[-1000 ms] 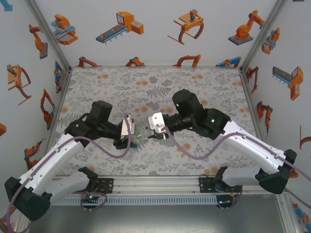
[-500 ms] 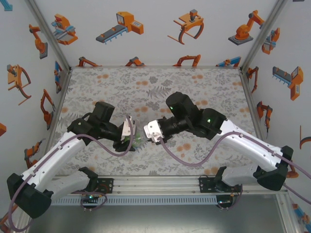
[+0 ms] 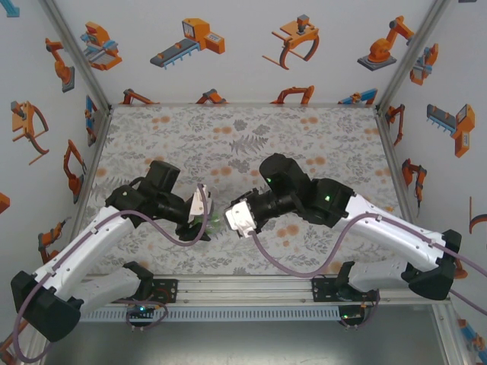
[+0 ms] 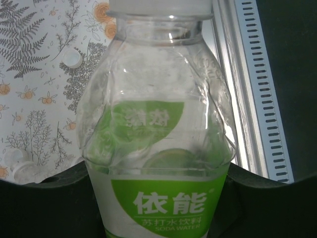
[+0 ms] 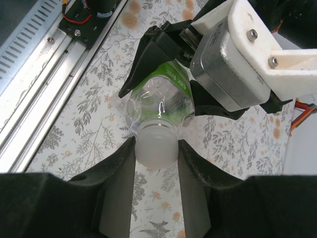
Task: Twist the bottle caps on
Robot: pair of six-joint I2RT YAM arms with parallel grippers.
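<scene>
A clear bottle with a green label (image 4: 158,148) lies in my left gripper (image 4: 156,171), which is shut on its labelled body. In the top view this bottle (image 3: 215,221) sits low between both wrists, near the table's front edge. A whitish bottle cap (image 5: 156,144) sits on the neck, and my right gripper (image 5: 156,143) is shut on it, one finger on each side. From the left wrist the same cap (image 4: 161,6) shows at the top edge. My left gripper (image 5: 168,74) holds the bottle (image 5: 158,96) just beyond the cap.
A loose whitish cap (image 4: 74,58) lies on the patterned table (image 3: 251,137) beyond the bottle, and more small whitish round pieces (image 4: 20,166) lie at the lower left. The metal rail (image 5: 44,64) runs along the near table edge, close to both grippers.
My right arm has moved nearer, and its wrist has turned with the cap still between the fingers. The left arm shifted slightly, keeping hold of the bottle.
</scene>
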